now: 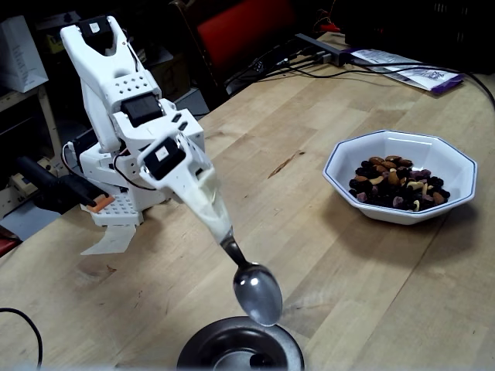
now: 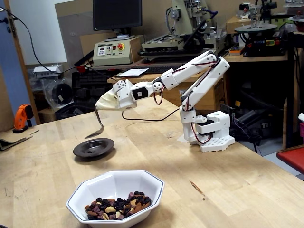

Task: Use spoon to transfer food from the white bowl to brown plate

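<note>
While the arm reaches out over the wooden table [image 1: 340,255], things stand so:

Gripper: the gripper [image 1: 203,207] [image 2: 107,102] is wrapped in pale cloth or tape that covers the fingers, closed around the spoon's handle.
Spoon: the spoon [image 1: 257,292] [image 2: 97,127] hangs from the wrap, bowl end lowest, in the air above the brown plate and not touching it; it looks empty.
Brown plate: the brown plate [image 1: 209,348] [image 2: 93,147] sits on the table below the spoon; whether anything lies in it cannot be told.
White bowl: the white bowl [image 1: 352,151] [image 2: 116,183] stands well apart from the plate.
Food: the food [image 1: 398,184] [image 2: 116,206] is heaped inside the white bowl.
</note>
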`<state>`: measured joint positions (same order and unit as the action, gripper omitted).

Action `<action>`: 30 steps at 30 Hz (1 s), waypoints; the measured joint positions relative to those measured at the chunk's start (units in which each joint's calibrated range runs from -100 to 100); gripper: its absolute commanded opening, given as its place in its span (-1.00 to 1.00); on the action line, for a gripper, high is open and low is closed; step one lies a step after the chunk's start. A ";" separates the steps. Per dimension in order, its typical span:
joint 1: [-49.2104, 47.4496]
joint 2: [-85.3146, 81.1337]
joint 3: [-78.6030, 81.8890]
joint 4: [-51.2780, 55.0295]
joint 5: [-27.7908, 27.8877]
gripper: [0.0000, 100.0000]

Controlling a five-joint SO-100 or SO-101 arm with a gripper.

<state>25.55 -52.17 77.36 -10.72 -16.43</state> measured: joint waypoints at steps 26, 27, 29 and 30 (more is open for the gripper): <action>-15.84 -23.87 2.44 5.94 0.20 -0.92; -16.06 -25.16 2.44 7.71 0.20 -0.92; -16.28 -28.08 2.44 11.56 0.20 -0.92; -16.35 -29.88 2.44 13.65 0.20 -0.92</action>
<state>9.20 -82.05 79.80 2.93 -16.24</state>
